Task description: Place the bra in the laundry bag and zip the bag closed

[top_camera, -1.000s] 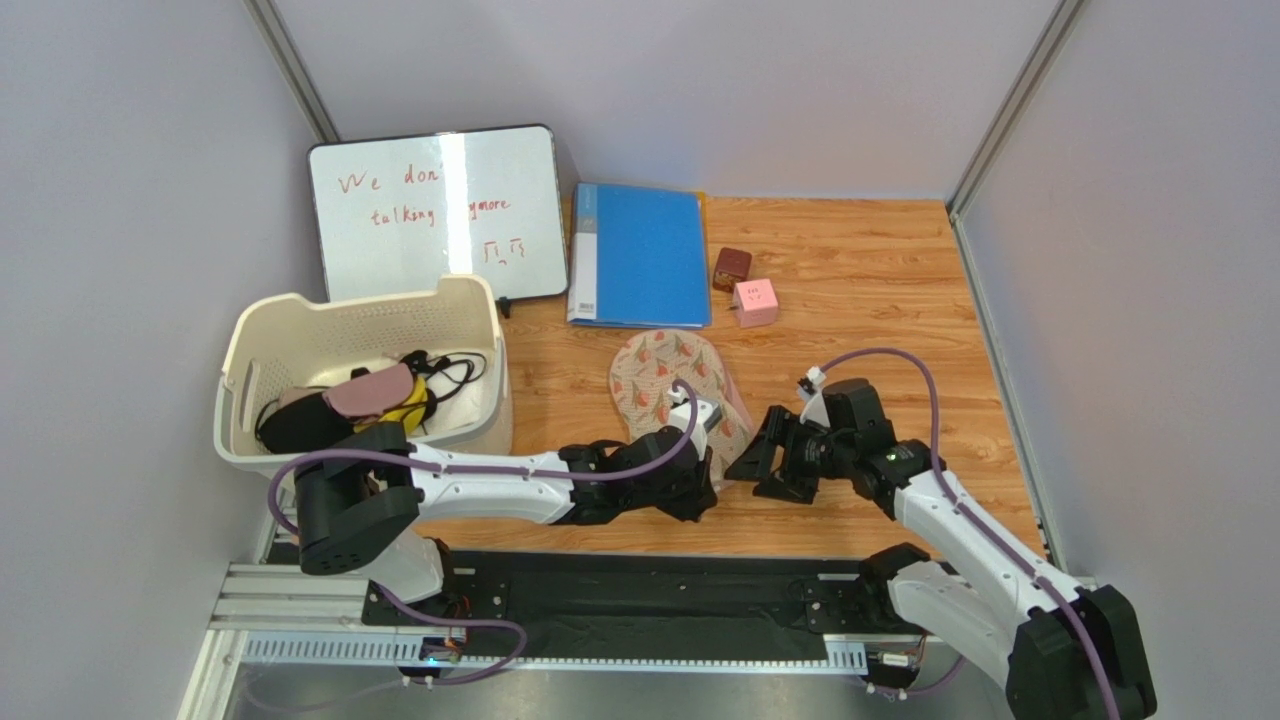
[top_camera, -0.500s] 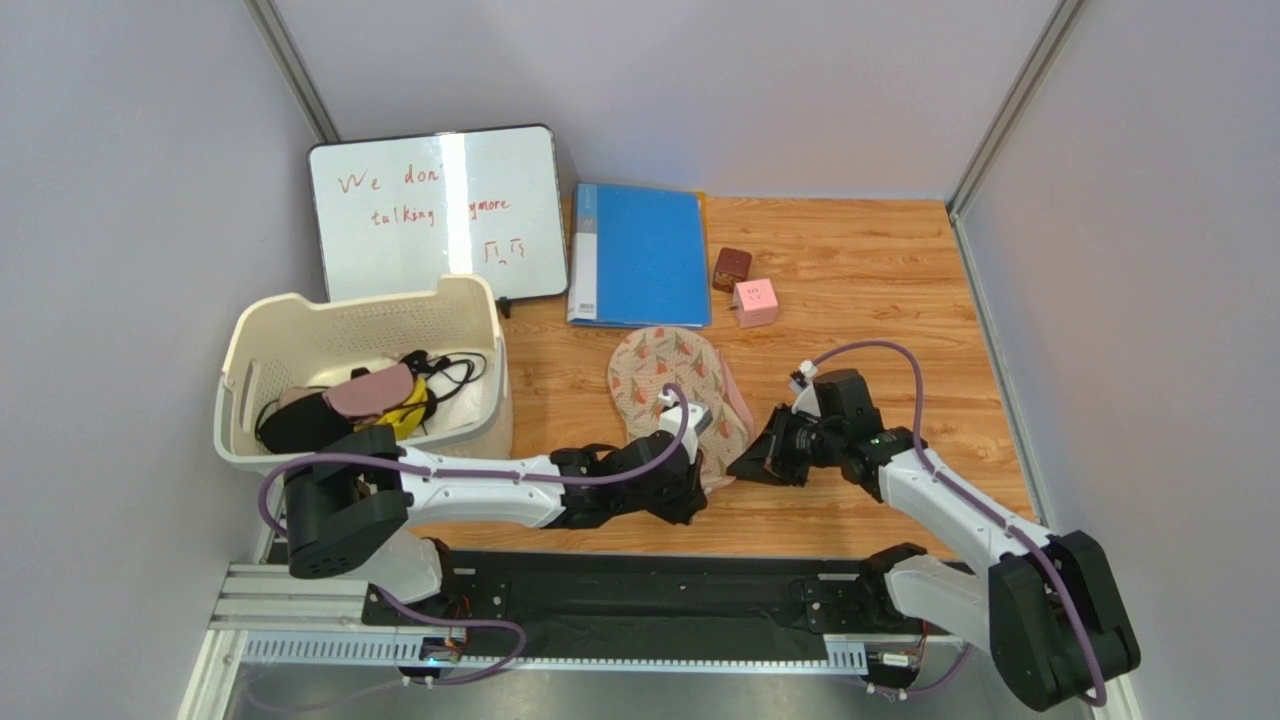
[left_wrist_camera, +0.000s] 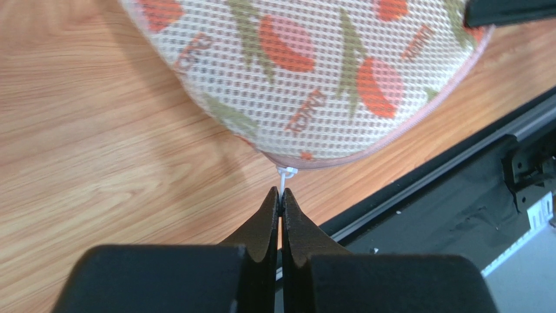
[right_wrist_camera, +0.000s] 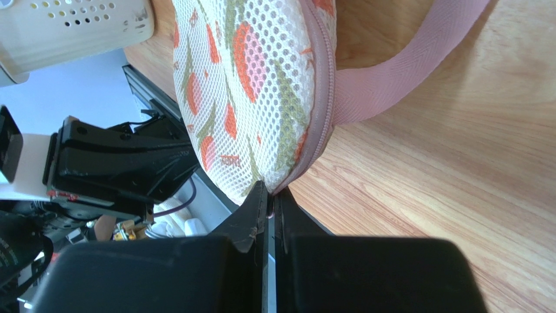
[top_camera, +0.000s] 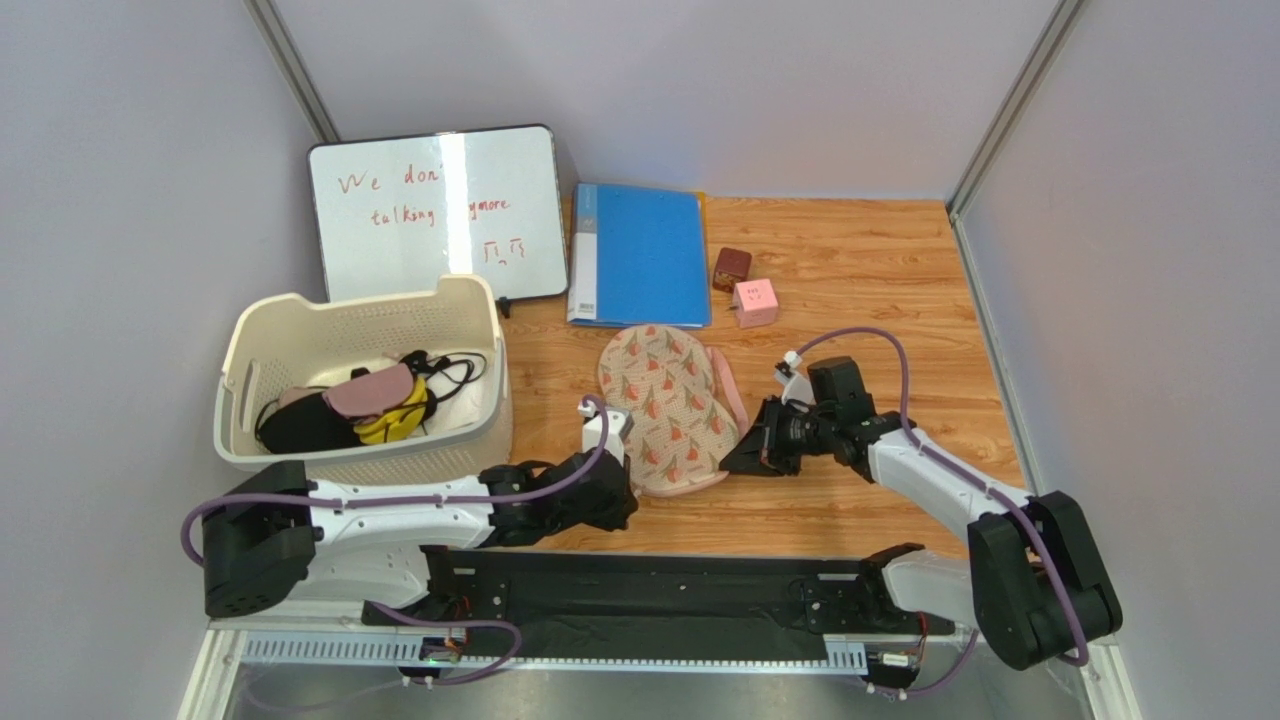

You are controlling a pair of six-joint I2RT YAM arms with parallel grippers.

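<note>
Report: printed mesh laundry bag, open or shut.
Shut: the peanut-shaped printed mesh laundry bag lies folded, halves together; pink zip edging meets. Fully zipped: cannot tell.

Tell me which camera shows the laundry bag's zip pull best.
Left wrist: the white zip pull sits mid-frame at the pink edge of the laundry bag, pinched by the shut left gripper. From the top external camera it is too small to find. Right wrist shows the right gripper shut on the bag's edge, no pull.
</note>
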